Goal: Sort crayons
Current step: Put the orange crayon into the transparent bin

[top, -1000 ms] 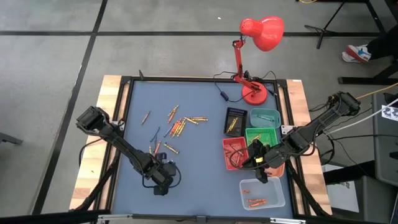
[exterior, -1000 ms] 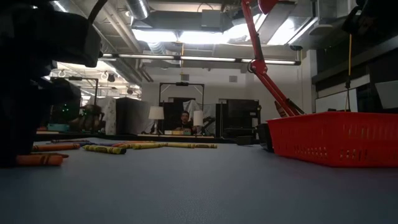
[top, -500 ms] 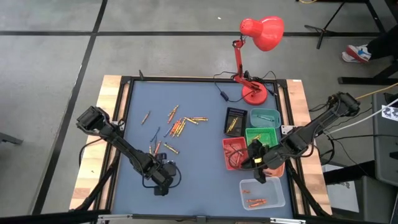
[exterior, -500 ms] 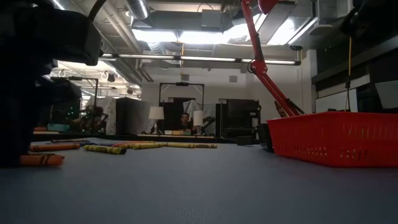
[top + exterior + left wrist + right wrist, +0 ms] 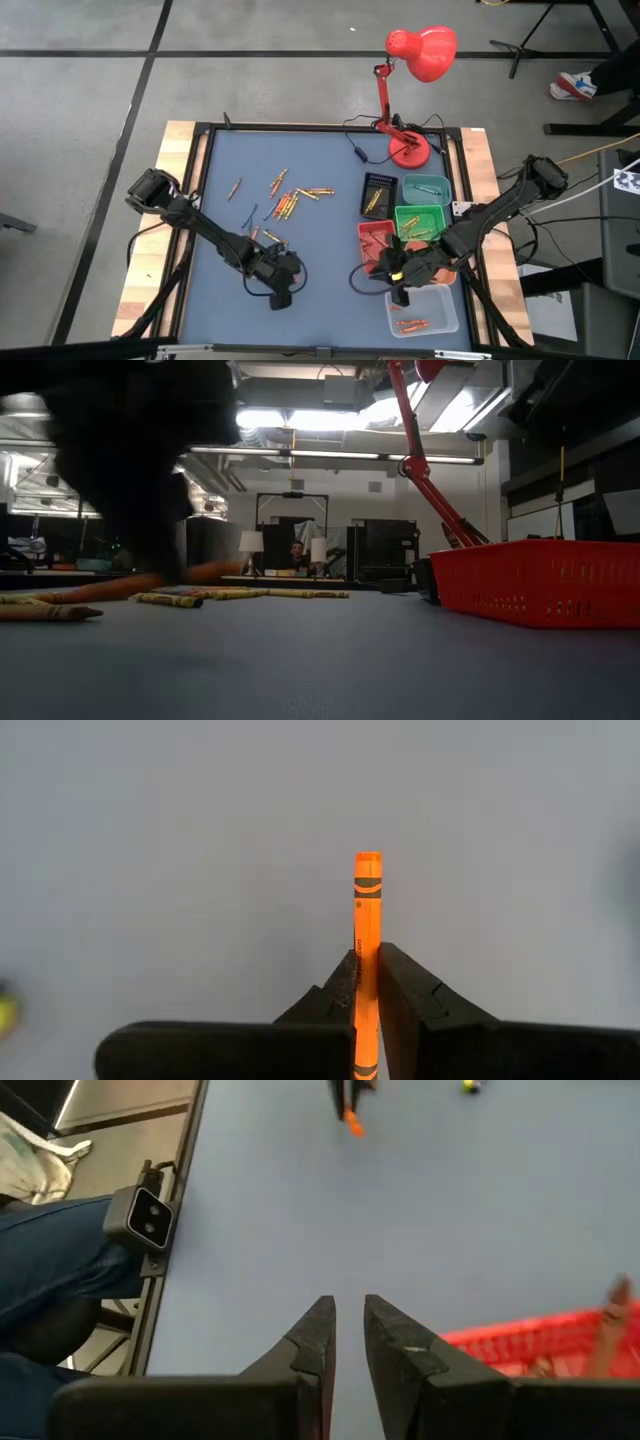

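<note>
Now left gripper (image 5: 366, 982) clamps orange crayon (image 5: 367, 935); right gripper (image 5: 344, 1330) slightly parted, empty.

Even, diffuse overhead light falls on the blue table (image 5: 310, 230) in the high view, with only faint shadows under the arms; the red lamp (image 5: 420, 52) casts no visible pool of light. In the low view, bright ceiling fixtures (image 5: 300, 418) glare behind the left gripper (image 5: 140, 470), which reads as a blurred black silhouette. In the left wrist view the orange crayon (image 5: 366, 935) between the fingers is sharp against a soft, evenly lit surface.
</note>
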Motion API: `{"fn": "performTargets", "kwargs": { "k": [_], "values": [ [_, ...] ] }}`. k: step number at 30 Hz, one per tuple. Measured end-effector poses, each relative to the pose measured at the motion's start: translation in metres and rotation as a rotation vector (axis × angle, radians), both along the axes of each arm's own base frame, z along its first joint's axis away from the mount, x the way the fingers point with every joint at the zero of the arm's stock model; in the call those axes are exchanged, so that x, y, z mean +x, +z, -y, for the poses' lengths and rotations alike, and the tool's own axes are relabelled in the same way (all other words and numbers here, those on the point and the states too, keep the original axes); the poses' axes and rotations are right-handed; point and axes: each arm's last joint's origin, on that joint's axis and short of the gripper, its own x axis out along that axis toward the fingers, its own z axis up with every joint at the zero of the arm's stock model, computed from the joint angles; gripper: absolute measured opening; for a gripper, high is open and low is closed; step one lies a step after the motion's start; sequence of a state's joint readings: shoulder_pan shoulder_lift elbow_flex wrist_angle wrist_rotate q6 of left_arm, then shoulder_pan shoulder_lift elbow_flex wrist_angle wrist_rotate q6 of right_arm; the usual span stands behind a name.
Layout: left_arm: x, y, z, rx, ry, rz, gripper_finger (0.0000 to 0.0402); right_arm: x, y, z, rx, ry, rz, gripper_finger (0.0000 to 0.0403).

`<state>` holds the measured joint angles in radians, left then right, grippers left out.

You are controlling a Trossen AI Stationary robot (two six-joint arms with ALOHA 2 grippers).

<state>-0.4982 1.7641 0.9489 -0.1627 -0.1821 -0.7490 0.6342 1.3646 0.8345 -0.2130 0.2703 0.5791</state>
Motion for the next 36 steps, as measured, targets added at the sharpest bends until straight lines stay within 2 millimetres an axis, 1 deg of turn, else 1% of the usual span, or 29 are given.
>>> {"fn": "performTargets", "kwargs": {
  "k": [3, 8, 14, 21, 24, 28, 32, 36],
  "values": [
    [0.012, 0.006, -0.007, -0.009, 0.014, 0.097, 0.0008, 0.008, -0.006, -0.006, -0.029, 0.042, 0.04, 0.0056],
    [0.03, 0.021, -0.012, 0.009, -0.067, 0.32, 0.0008, 0.018, -0.016, -0.013, -0.078, 0.074, 0.086, 0.0056],
    [0.046, 0.043, -0.018, 0.061, -0.126, 0.583, 0.0008, 0.026, -0.021, -0.015, -0.154, 0.023, 0.157, 0.0056],
    [0.052, 0.059, -0.019, 0.143, -0.18, 0.764, 0.0008, 0.035, -0.012, -0.016, -0.239, -0.002, 0.307, 0.0056],
    [0.053, 0.066, -0.019, 0.19, -0.179, 0.84, 0.0008, 0.039, -0.007, -0.015, -0.239, 0.001, 0.363, 0.0056],
    [0.054, 0.076, -0.019, 0.227, -0.186, 0.946, 0.0008, 0.046, -0.002, -0.008, -0.23, -0.02, 0.415, 0.0056],
    [0.054, 0.08, -0.018, 0.272, -0.203, 0.991, 0.0008, 0.053, 0.004, -0.001, -0.201, -0.058, 0.466, 0.0056],
    [0.055, 0.081, -0.019, 0.294, -0.207, 1.003, 0.0008, 0.057, 0.005, 0.003, -0.157, 0.002, 0.47, 0.0056]
  ]
}}
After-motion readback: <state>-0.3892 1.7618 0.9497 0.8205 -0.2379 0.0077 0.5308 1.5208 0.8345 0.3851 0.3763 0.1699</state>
